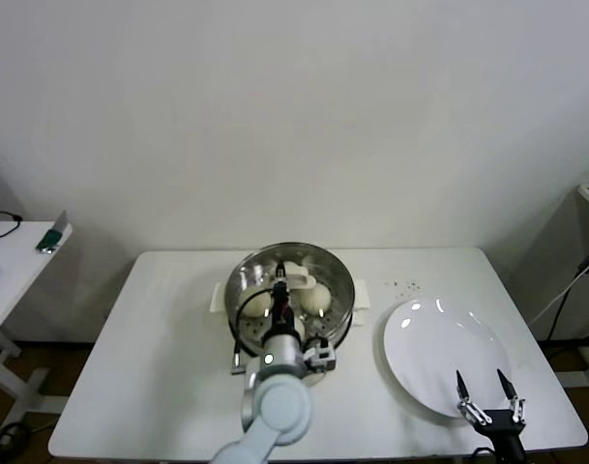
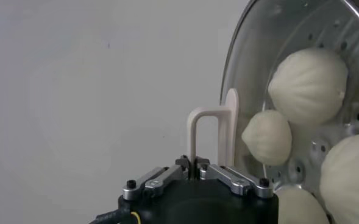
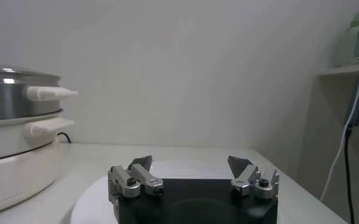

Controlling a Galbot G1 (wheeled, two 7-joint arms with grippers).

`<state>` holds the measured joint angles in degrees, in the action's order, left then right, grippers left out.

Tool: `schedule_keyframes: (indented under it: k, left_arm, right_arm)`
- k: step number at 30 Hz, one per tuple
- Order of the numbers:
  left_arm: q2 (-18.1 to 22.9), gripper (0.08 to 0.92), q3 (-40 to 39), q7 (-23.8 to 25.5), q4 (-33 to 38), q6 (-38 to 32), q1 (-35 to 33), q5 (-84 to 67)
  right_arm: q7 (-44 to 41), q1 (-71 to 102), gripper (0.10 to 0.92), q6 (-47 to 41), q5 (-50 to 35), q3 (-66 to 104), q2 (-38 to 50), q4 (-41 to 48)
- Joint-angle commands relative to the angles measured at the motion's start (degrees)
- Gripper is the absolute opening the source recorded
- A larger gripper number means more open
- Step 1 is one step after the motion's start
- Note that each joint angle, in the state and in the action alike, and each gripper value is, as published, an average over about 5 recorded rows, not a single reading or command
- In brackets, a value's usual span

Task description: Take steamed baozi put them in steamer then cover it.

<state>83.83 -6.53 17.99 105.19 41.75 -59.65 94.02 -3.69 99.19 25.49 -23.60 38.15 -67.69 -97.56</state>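
Glass lid (image 1: pixel 290 285) sits on the steamer (image 1: pixel 244 278) at bench (image 1: pixel 159 348) centre, and the left pincer (image 2: pixel 195 165) is clenched on its cream handle (image 2: pixel 213 131). The wrist view shows the fingers closed tight against the handle's raised bar. Whether the metal rim is fully seated all round cannot be told from these views.

Step in hand, as judged: finishing the cover placement. To do it well, the lid should be level and centred on the basket before the grip is let go. The pincer should then open fully and draw straight back, so the lid is not lifted.

Steamer contents: baozi (image 2: pixel 308 85) lie on the perforated floor under the glass. Four show in the left wrist view, two of them only in part. They lie near one another; contact between them cannot be confirmed.

White plate (image 1: pixel 439 362), to the steamer's right, holds nothing.

Right pincer (image 3: pixel 192 173) hangs released over the plate's near edge, idle.
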Motion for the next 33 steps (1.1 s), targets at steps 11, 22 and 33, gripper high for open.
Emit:
schedule_keyframes:
  k: [11,22,33]
  left_arm:
    - [-2.17,0.28,-0.82,-1.72,2.71,-2.84,-1.87,-3.4]
    - [-9.97,0.591,-0.5,-4.58,20.31,-3.19,-8.02,-22.03]
    - [-9.62,0.82,21.71,-27.34,22.42,-26.29,-19.24,-64.05]
  right_arm:
    - [0.02,-0.35,0.823,0.22,0.05,0.07,-0.62,-0.04]
    - [2.2,-0.39,0.823,-1.83,-1.61,-0.8,0.12,-0.48]
    - [3.66,-0.23,0.823,-0.63,-1.95,-0.86,0.45,-2.72]
